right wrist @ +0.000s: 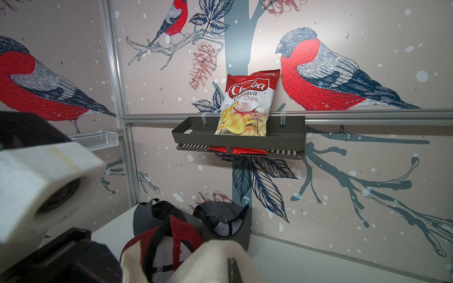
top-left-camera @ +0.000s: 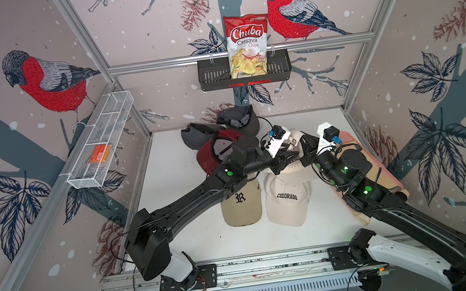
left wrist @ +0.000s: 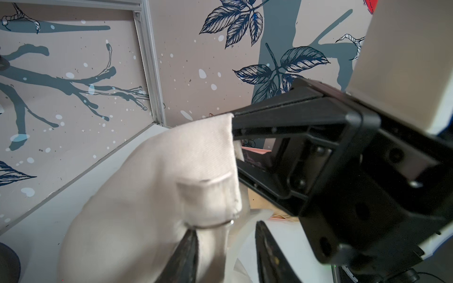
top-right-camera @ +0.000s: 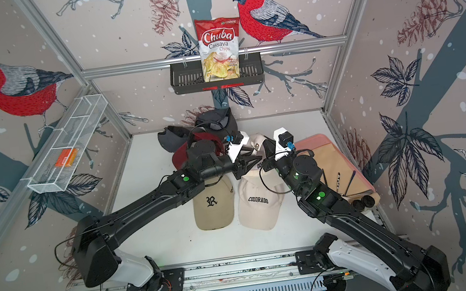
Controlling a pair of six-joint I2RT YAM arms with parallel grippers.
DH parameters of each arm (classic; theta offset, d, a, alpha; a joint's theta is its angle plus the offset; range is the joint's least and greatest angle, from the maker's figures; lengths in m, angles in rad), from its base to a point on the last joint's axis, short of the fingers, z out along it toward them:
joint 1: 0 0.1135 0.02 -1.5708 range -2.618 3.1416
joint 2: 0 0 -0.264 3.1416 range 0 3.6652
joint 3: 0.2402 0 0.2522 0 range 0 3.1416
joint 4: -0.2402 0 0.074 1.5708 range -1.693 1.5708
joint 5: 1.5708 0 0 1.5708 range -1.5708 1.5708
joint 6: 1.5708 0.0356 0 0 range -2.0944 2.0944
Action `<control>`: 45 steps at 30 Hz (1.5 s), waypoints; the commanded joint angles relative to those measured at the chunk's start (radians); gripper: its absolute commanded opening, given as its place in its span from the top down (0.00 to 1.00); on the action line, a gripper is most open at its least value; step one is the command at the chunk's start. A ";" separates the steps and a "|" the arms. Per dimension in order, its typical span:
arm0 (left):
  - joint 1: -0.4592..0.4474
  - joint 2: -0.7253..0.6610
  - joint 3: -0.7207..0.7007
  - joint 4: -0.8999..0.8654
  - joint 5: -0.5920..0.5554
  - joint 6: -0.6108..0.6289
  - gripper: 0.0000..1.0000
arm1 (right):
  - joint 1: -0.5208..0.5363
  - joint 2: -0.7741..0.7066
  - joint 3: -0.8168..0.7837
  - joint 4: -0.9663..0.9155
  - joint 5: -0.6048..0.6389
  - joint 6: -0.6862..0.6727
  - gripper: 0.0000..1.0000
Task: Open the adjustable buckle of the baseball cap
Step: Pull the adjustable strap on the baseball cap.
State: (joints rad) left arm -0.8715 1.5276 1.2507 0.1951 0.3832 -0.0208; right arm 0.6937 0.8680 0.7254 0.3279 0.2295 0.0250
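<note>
A cream baseball cap is held up at mid-table between my two grippers. In the left wrist view its fabric fills the centre, with the metal buckle at the base of a folded strap. My left gripper is open just below the buckle. One finger touches the ring, and the strap hangs between the jaws. My right gripper is shut on the cap's cloth edge from the opposite side.
A tan "R" cap and a white "Colorado" cap lie in front. A red cap and dark grey caps sit behind. At the right is a pink tray, and a chips bag stands in the black wall basket.
</note>
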 commanded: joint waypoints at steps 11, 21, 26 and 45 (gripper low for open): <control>-0.001 -0.042 0.036 -0.044 -0.013 0.048 1.00 | -0.008 -0.052 -0.017 -0.052 -0.037 -0.130 0.75; -0.002 -0.027 0.130 -0.203 0.051 0.120 1.00 | 0.011 -0.062 0.002 -0.098 -0.059 -0.396 0.44; -0.001 -0.008 0.166 -0.241 0.096 0.139 1.00 | 0.023 -0.054 -0.007 -0.079 -0.094 -0.448 0.45; 0.022 0.008 0.246 -0.363 0.151 0.203 1.00 | 0.018 -0.075 -0.044 -0.061 -0.142 -0.443 0.90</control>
State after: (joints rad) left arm -0.8520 1.5341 1.4834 -0.1776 0.5049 0.1654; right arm 0.7128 0.7937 0.6865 0.2295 0.0944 -0.4603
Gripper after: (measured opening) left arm 0.051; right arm 0.111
